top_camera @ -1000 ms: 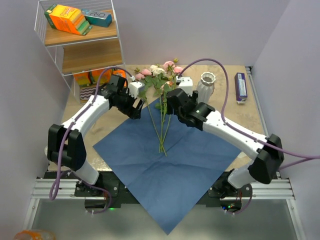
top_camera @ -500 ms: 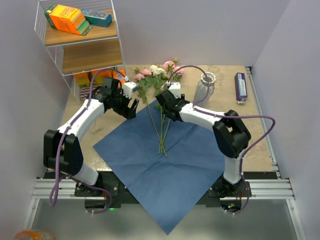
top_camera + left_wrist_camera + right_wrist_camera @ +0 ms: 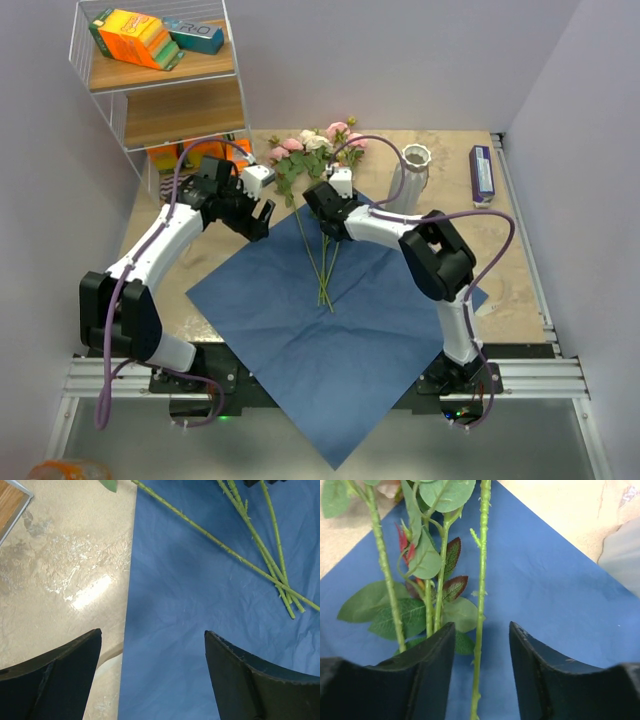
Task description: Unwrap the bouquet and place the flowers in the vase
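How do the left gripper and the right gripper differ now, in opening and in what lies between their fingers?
The left gripper holds its fingers wide apart; the right gripper holds them closer together. Between the left gripper's fingers lie only blue paper and bare table; one green stem runs between the right gripper's fingers, which do not yet press it. Both have black fingers and hover above the paper.

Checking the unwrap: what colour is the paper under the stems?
Plain blue paper, clearest in top external view.

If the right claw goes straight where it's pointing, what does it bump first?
Probably the green stem that the right gripper straddles, then the blue paper underneath; depth is unclear.
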Controlling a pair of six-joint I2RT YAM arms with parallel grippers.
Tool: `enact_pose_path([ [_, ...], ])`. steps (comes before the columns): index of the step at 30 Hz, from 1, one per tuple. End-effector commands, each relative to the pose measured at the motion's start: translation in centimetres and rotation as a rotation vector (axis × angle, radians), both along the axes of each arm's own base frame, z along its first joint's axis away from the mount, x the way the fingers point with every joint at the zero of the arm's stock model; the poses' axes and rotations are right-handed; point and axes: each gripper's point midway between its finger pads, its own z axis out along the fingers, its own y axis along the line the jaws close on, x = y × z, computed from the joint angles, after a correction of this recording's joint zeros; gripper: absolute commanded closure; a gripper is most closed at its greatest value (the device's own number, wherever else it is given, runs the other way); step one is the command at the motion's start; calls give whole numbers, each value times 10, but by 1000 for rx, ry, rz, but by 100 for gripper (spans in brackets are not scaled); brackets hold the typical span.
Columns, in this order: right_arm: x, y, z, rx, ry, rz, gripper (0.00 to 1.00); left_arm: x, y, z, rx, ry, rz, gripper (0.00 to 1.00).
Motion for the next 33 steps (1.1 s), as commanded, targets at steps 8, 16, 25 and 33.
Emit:
enact_pose_path([
  [8, 14, -8, -11, 24, -42, -87, 62, -4, 3, 21, -3, -54, -62, 12],
  [16, 8, -17, 6, 65, -69, -117, 97, -7, 3, 22, 2, -51, -70, 12],
  [25, -3, -24, 87, 104, -234, -116, 100, -18, 2, -3, 7, 31, -110, 17],
  [33, -7, -28, 179, 129, -439, -90, 100, -13, -1, 9, -6, 2, -112, 18],
])
